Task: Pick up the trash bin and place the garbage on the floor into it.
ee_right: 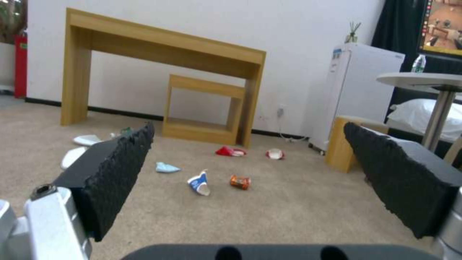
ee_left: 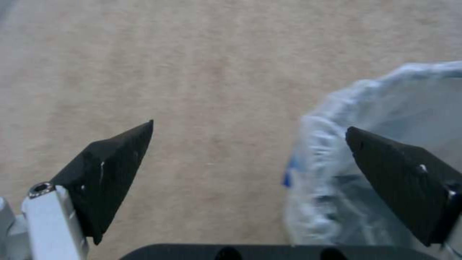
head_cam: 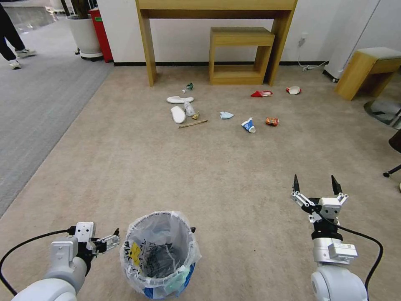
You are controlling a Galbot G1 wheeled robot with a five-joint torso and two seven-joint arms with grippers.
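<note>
The left pincer [head_cam: 113,238] hung low at the near left, just beside the rim of the trash bin [head_cam: 161,255], its fingers spread; in the left wrist view one black finger [ee_left: 108,173] stood over bare carpet and the other over the bin's crinkled plastic liner [ee_left: 337,144], so the rim lay between them, though whether either touched it could not be told. The bin stood upright on the beige floor [head_cam: 234,175], directly before the robot, with blue showing at its base.

Farther off, the garbage lay scattered on the floor in front of a wooden desk [head_cam: 217,8] and the small wooden shelf unit [head_cam: 240,54] under it. From the left came two white slippers [head_cam: 179,106], a green-label bottle [head_cam: 189,86] behind them, a wooden stick [head_cam: 193,123] in front, then a blue face mask [head_cam: 226,115], a blue-white paper cup [head_cam: 248,125] on its side, an orange can [head_cam: 272,121], a red wrapper [head_cam: 261,93] and a red-white paper cup [head_cam: 293,90], each apart from the next.

At the near right, the right pincer [head_cam: 315,184] was raised above the floor with its fingers wide apart and nothing between them, well clear of the bin. A wooden stool [head_cam: 367,71] stood at the far right by the wall.
</note>
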